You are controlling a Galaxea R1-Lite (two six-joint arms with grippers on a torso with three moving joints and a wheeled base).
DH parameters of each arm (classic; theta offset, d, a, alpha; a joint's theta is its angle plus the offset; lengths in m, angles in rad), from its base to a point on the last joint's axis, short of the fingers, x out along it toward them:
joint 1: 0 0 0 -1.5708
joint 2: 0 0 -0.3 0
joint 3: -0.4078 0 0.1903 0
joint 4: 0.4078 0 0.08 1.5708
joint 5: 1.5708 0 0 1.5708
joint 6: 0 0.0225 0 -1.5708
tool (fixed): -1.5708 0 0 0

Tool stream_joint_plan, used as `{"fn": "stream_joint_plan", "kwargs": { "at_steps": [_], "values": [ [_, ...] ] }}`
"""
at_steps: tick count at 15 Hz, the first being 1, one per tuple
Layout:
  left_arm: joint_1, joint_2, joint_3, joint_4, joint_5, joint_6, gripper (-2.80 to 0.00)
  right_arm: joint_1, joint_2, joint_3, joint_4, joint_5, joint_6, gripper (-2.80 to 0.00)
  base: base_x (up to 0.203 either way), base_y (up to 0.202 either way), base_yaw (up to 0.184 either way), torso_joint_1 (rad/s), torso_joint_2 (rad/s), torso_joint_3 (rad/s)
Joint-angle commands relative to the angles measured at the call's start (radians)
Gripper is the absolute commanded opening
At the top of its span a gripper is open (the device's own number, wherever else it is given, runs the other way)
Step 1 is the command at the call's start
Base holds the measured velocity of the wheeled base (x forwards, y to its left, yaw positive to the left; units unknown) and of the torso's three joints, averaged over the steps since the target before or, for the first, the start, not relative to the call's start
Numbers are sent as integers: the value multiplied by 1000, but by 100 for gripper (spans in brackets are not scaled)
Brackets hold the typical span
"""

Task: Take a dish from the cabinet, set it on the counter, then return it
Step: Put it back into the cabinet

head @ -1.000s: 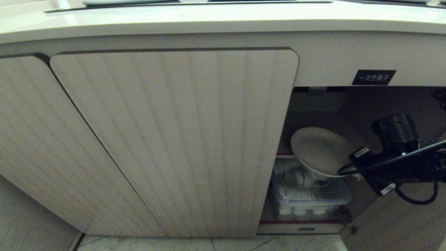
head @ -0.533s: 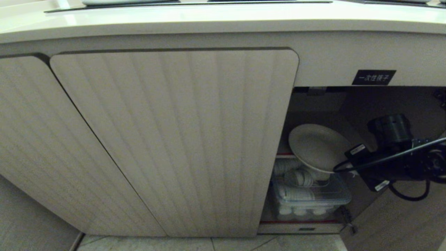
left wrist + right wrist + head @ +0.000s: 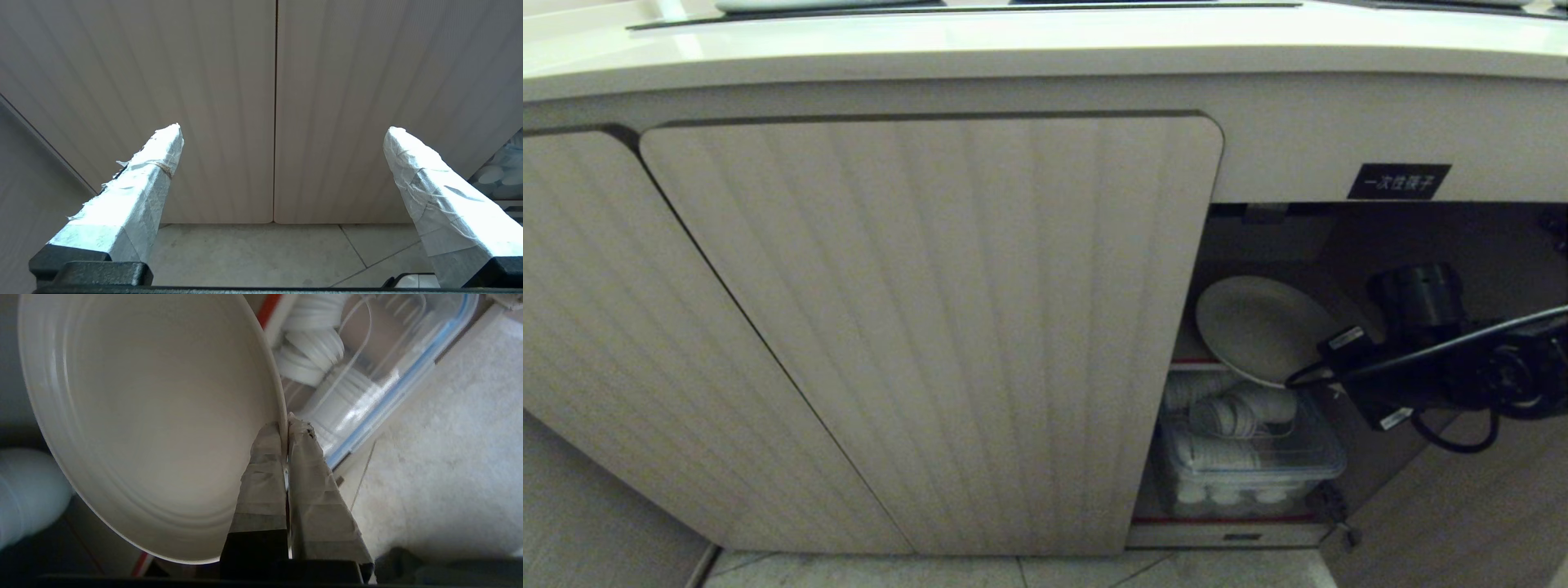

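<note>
Two arms | left gripper (image 3: 282, 134) parked by the closed doors, fingers wide apart | right gripper (image 3: 286, 424) pinching the dish (image 3: 1262, 327) rim, dish tilted inside the open cabinet (image 3: 1274, 237), above a clear bin (image 3: 1250, 457) | counter (image 3: 1045, 49) up top

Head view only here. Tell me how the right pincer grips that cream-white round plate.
Observer: Right pincer is shut on the cream-white round plate, with taped fingers pinching its rim, one on each face.
Operator: Report the left pincer.
Observer: Left pincer is open and empty, facing the closed ribbed beige cabinet doors.
Operator: Describe that bin below the plate.
Observer: The clear plastic bin has blue rim trim and holds stacked white dishes.
</note>
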Motion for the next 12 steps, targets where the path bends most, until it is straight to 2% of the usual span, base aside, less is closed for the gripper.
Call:
{"fn": "stream_joint_plan", "kwargs": {
  "at_steps": [1,12],
  "values": [
    [0,0,0,0,0,0,0,0,23,-20,-1,-5,7,-280,0,0,0,0,0,0],
    [0,0,0,0,0,0,0,-1,65,-30,-51,-39,4,-280,0,0,0,0,0,0]
  ]
}}
